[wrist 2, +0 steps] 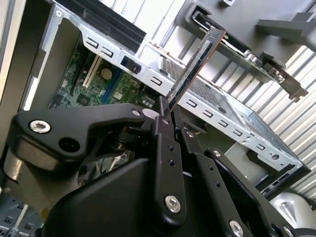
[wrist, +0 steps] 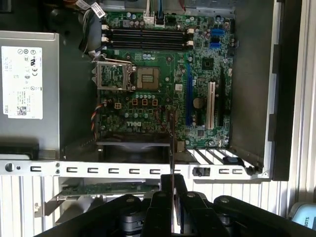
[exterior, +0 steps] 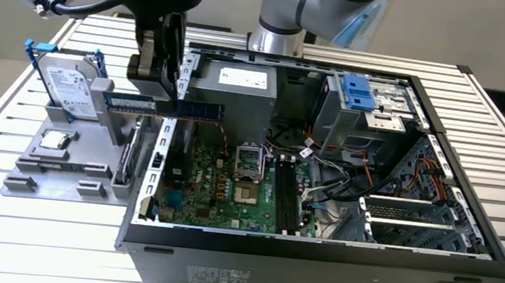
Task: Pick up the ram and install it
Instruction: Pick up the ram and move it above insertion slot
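My black gripper (exterior: 174, 94) is shut on the ram (exterior: 202, 111), a long blue stick with black chips. It hangs level in the air over the open computer case's wall on the exterior view's left, between the grey holder and the motherboard (exterior: 229, 188). In both wrist views the ram shows edge-on, as a thin strip (wrist 2: 195, 66) (wrist: 171, 143) rising out of the closed fingers (wrist 2: 165, 123) (wrist: 163, 195). The dark memory slots (exterior: 286, 200) (wrist: 148, 37) lie beside the processor socket (wrist: 147, 76), well away from the ram.
A grey holder (exterior: 64, 172) beside the case carries a silver hard drive with blue bracket (exterior: 68, 89), a small square processor (exterior: 53, 140) and a green card (wrist: 103, 190). Inside the case are the power supply (exterior: 239, 84), drive cage (exterior: 367, 107) and loose cables (exterior: 325, 162).
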Robot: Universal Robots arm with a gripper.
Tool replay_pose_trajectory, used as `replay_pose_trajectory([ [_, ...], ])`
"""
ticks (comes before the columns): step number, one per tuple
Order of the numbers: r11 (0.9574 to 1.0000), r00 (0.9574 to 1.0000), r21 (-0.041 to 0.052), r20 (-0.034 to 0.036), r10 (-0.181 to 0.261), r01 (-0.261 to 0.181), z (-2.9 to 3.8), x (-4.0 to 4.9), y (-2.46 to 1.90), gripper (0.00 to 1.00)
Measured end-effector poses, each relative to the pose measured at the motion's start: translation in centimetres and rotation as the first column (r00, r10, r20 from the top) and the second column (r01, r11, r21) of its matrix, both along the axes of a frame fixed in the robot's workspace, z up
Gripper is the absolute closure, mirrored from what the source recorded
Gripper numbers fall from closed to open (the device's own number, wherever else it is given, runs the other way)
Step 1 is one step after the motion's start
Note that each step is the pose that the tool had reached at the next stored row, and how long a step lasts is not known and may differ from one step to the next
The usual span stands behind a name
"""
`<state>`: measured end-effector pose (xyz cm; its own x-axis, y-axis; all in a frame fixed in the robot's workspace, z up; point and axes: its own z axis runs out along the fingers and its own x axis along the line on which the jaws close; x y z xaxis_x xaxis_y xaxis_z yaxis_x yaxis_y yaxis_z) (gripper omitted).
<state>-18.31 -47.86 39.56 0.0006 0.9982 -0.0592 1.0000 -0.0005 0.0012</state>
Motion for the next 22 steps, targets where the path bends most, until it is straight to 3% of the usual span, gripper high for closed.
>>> replay_pose_trajectory([
  [22, 1.0, 1.0, -0.0001, 0.0, 0.0, 0.0, 0.0, 4.14, 0.0, 1.0],
])
